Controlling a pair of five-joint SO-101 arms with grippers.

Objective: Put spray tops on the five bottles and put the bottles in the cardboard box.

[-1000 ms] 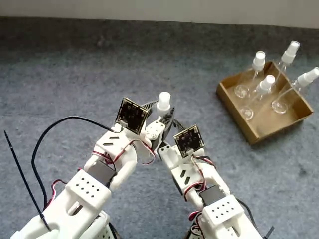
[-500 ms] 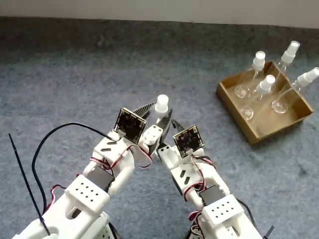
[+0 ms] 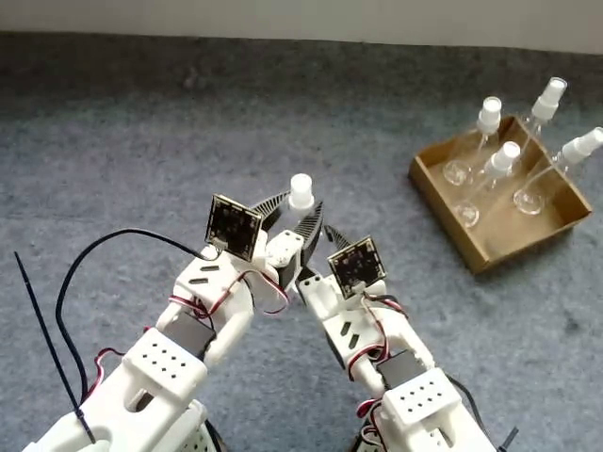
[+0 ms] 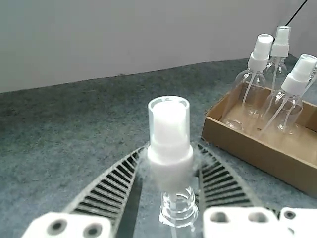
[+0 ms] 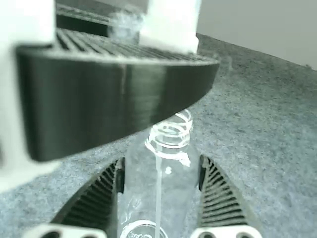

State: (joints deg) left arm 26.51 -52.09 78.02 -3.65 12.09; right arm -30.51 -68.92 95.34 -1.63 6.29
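Observation:
My left gripper [image 4: 169, 163] is shut on a white spray top [image 4: 169, 141] and holds it upright just above the threaded neck of a clear bottle [image 4: 177, 210]. The right gripper [image 5: 158, 171] is shut on that bottle [image 5: 158, 168], with the top's thin tube hanging down inside it. In the high view the spray top [image 3: 301, 188] stands at mid-table where both arms meet. The cardboard box [image 3: 443, 202] lies at the far right and holds several clear bottles [image 3: 490, 169] with white spray tops on.
Grey carpet covers the table, with open room to the left and behind the arms. A black cable [image 3: 104, 250] loops beside the left arm. A pale wall runs along the far edge.
The left arm has shifted a little to the left with the spray top still in its gripper. The right arm has stayed put with the bottle.

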